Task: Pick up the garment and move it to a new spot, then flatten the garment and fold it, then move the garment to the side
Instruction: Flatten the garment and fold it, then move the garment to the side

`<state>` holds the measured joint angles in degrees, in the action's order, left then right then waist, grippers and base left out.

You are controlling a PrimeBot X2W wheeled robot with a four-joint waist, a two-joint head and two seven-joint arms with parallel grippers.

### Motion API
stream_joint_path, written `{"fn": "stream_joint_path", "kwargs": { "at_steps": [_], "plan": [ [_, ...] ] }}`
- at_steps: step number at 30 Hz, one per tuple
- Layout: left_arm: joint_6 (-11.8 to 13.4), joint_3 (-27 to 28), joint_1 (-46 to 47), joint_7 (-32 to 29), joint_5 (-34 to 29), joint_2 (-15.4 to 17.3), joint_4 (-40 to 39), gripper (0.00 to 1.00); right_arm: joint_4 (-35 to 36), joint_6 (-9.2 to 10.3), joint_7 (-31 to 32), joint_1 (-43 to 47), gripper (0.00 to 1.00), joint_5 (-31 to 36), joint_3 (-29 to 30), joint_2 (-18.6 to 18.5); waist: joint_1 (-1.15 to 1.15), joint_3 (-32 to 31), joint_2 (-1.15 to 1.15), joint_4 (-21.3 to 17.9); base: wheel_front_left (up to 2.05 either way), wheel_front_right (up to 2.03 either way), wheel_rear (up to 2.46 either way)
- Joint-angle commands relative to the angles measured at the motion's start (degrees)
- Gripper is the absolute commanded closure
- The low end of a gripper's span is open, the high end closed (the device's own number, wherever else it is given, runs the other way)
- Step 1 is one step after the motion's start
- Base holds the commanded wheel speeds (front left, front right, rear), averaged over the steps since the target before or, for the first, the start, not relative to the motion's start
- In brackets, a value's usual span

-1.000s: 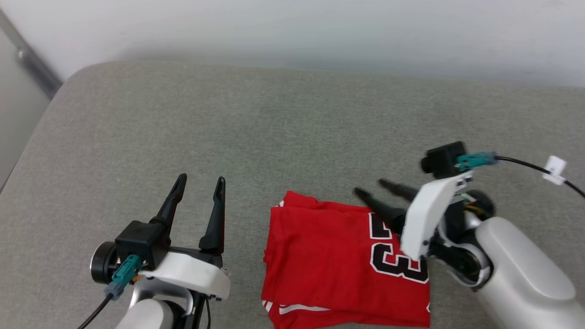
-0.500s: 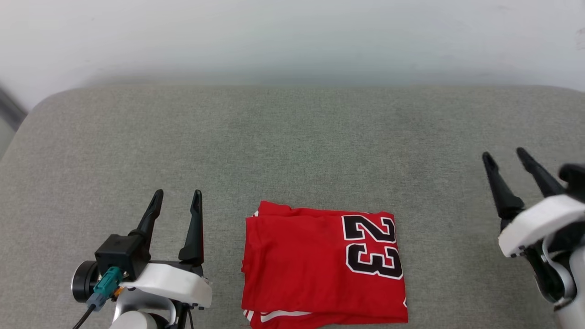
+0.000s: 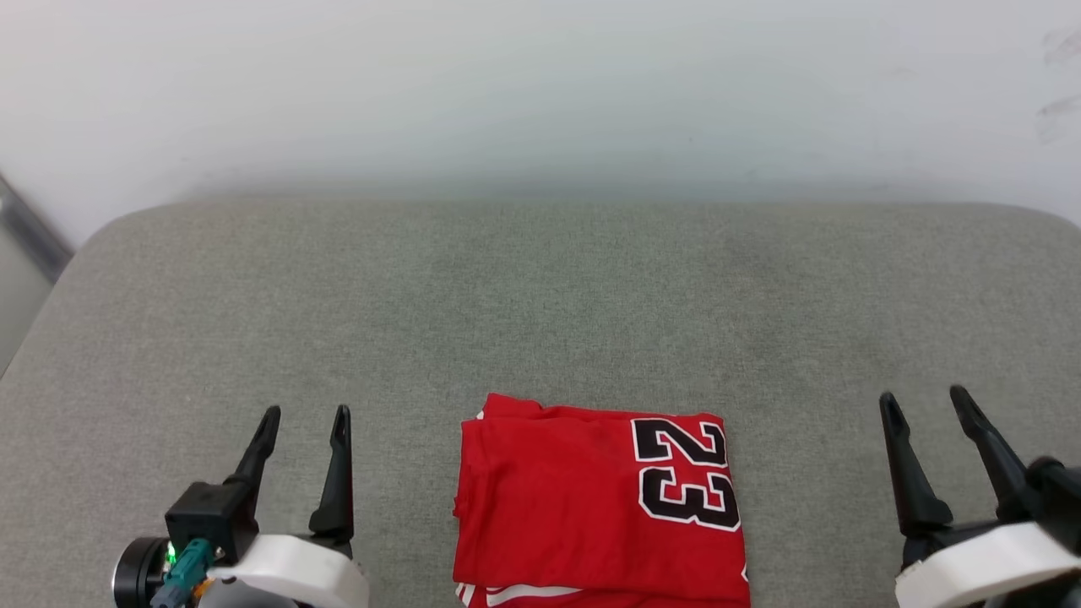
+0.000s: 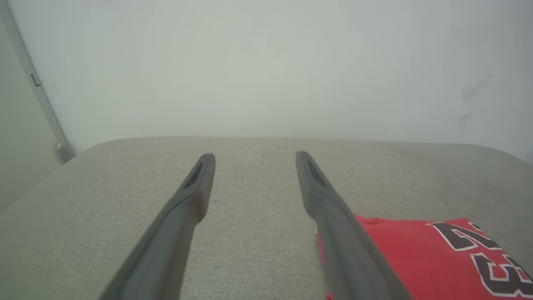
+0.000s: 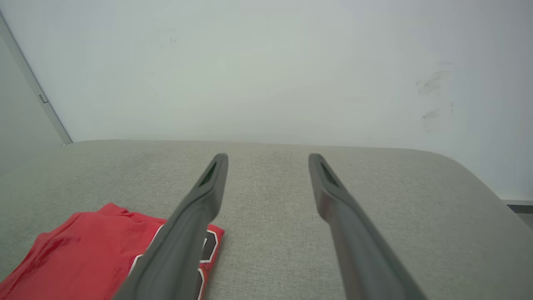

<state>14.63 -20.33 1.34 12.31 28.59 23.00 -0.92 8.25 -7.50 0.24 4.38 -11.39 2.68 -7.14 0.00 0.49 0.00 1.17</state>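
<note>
The garment (image 3: 591, 507) is a red jersey folded into a neat rectangle, with a black "23" on its right part, lying at the near middle of the grey cushion. My left gripper (image 3: 306, 415) stands open at the lower left, apart from the cloth, nothing between its fingers. At the lower right my right gripper (image 3: 922, 399) is open too, well clear of the jersey. The left wrist view has the garment (image 4: 416, 258) at lower right past the open left gripper (image 4: 255, 156). From the right wrist the garment (image 5: 83, 250) lies at lower left of the open right gripper (image 5: 268, 157).
The grey fabric surface (image 3: 540, 304) stretches wide with rounded far corners and meets a pale wall (image 3: 540, 84) behind. A metal strip (image 3: 34, 236) runs down at the far left edge.
My right gripper has drawn off the jersey's right side and now stands far to its right. The left gripper has sunk lower in view. The head view has shifted as well.
</note>
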Motion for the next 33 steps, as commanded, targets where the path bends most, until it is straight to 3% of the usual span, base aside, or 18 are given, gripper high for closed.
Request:
{"fn": "stream_joint_path", "kwargs": {
  "at_steps": [1, 10, 18, 23, 27, 33],
  "plan": [
    [-0.2, -0.2, -1.3, 0.3, 0.2, 0.4, 0.3, 0.00, 2.1, 0.02, 0.9, 2.1, 0.00, 0.7, 0.7, 0.8, 0.00, -0.8, 0.00, 0.1, 0.00, 0.00, 0.00],
    [-0.4, -0.3, -1.9, 0.9, 0.7, -0.1, 1.0, 0.00, 6.7, 0.02, 3.4, 5.1, 0.00, 1.6, 1.4, 2.6, 0.00, -1.0, 0.00, -0.3, 0.00, 0.00, 0.00],
    [-0.6, 0.0, -0.8, 1.3, 1.2, -0.6, 1.5, 0.00, 6.6, 0.02, 5.2, 4.8, 0.00, 1.3, 2.4, 2.9, 0.00, -0.6, 0.00, -0.4, 0.00, 0.00, 0.00],
    [-0.3, 1.0, 0.1, 2.0, 1.2, -1.2, 1.2, 0.00, 2.9, 0.02, 10.6, 4.1, 0.00, -4.4, 6.8, 1.2, 0.00, 0.1, 0.00, -0.3, 0.00, 0.00, 0.00],
    [-0.5, 1.5, 0.9, 2.4, 0.8, -1.8, 1.1, 0.00, -4.2, 0.01, 18.7, 1.9, 0.00, -12.8, 11.7, -2.3, 0.00, 1.0, 0.00, 0.7, 0.00, 0.00, 0.00],
    [-1.5, 0.8, 3.4, 2.6, -0.4, -2.7, 0.7, 0.00, -14.2, 0.01, 33.0, -0.9, 0.00, -24.7, 13.3, -5.7, 0.00, 2.8, 0.00, 4.0, 0.00, 0.00, 0.00]
  ]
}}
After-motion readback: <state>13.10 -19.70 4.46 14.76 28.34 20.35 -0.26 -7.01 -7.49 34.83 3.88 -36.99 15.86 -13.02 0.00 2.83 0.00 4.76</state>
